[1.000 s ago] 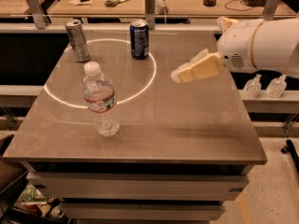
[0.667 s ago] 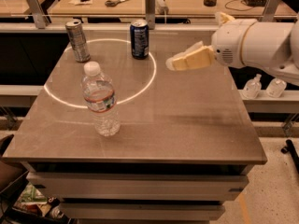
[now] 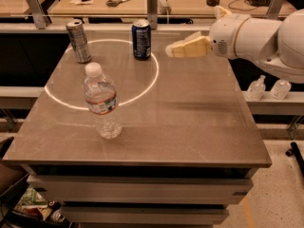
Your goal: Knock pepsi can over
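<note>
The pepsi can, short and dark blue with a silver top rim, stands upright near the far edge of the brown table. My gripper, with cream-coloured fingers on a white arm, hangs above the table just to the right of the can, a short gap away, pointing left toward it. It holds nothing.
A taller silver-grey can stands at the far left. A clear water bottle with a white cap stands in the left middle. A bright ring of light lies on the tabletop. Two small bottles sit on a ledge to the right.
My gripper has moved left and a little farther back, closing on the pepsi can. The cans and bottle have not moved.
</note>
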`<move>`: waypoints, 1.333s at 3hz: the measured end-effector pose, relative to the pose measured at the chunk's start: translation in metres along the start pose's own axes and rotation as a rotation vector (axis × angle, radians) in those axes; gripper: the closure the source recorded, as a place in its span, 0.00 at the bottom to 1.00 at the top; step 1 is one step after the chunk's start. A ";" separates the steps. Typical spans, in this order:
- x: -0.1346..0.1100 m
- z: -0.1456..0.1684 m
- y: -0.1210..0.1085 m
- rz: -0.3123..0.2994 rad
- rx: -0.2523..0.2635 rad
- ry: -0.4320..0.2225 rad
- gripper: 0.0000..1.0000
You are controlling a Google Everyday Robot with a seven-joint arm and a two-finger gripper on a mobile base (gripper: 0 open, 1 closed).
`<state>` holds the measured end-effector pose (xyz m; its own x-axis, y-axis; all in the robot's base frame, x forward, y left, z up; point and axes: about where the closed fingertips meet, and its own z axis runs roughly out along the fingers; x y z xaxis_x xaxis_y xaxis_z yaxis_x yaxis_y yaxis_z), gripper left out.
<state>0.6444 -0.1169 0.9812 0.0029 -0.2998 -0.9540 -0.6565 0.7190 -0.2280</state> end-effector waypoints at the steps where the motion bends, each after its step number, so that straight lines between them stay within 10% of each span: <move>1: -0.009 0.033 -0.001 0.003 -0.040 -0.004 0.00; 4: 0.011 0.141 0.011 0.111 -0.151 -0.056 0.00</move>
<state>0.7435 -0.0243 0.9404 -0.0368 -0.1859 -0.9819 -0.7611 0.6419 -0.0931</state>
